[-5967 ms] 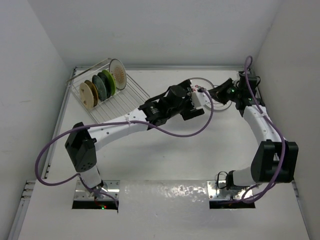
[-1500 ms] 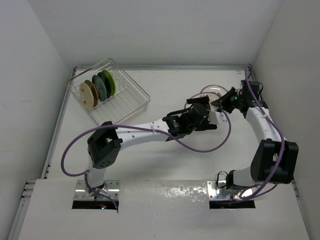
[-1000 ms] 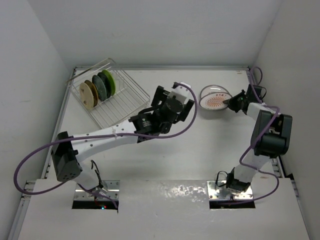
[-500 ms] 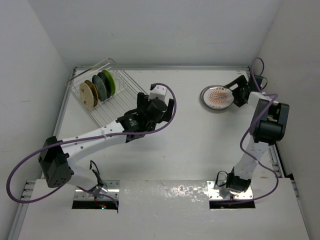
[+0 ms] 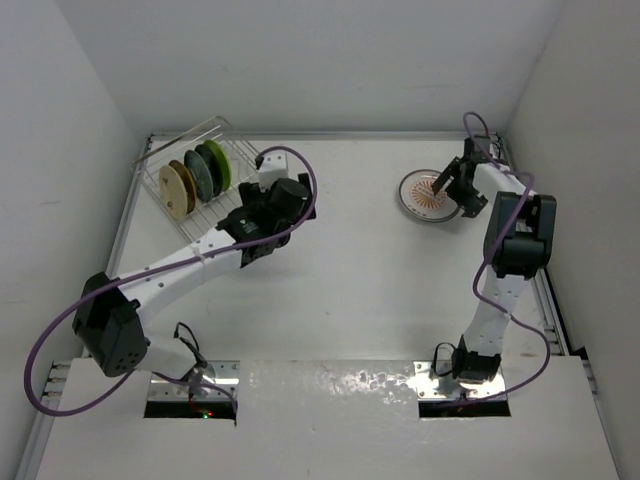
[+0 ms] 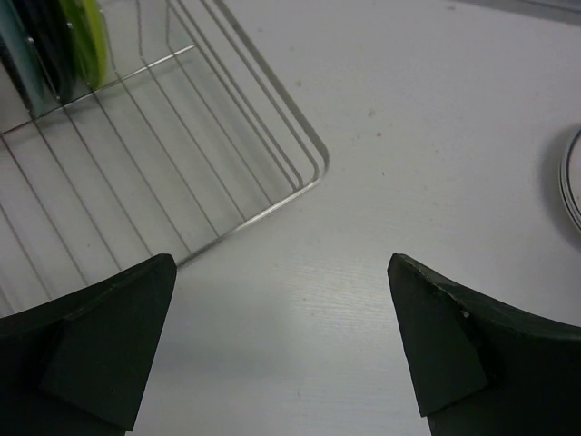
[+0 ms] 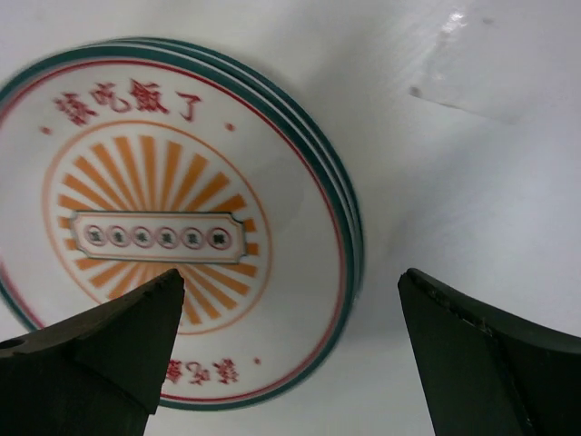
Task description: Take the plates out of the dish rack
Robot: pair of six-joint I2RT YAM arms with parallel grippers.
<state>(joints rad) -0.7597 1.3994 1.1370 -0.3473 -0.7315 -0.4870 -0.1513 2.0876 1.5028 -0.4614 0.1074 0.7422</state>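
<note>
The dish rack (image 5: pixel 243 170) stands at the back left with five plates upright in it: tan (image 5: pixel 178 188), brown, grey-green, dark green (image 5: pixel 198 175) and lime green (image 5: pixel 217 163). My left gripper (image 5: pixel 290 192) hovers open at the rack's near right corner. In the left wrist view the left gripper (image 6: pixel 281 345) has bare table between its fingers, with the rack (image 6: pixel 136 154) and the lime green plate (image 6: pixel 86 41) ahead on the left. The sunburst plate (image 5: pixel 430 195) lies flat on other plates at the back right. My right gripper (image 5: pixel 448 183) hangs open above it, straddling the sunburst plate (image 7: pixel 172 227) rim.
White walls close in the table on the left, back and right. Purple cables loop off both arms. The rack has a raised clear rail (image 5: pixel 185 135) along its far side. The stacked plates' rim (image 6: pixel 572 182) shows at the right edge of the left wrist view.
My right gripper has opened and let go of the sunburst plate, which now lies flat. The left arm has swung left, back to the rack's corner.
</note>
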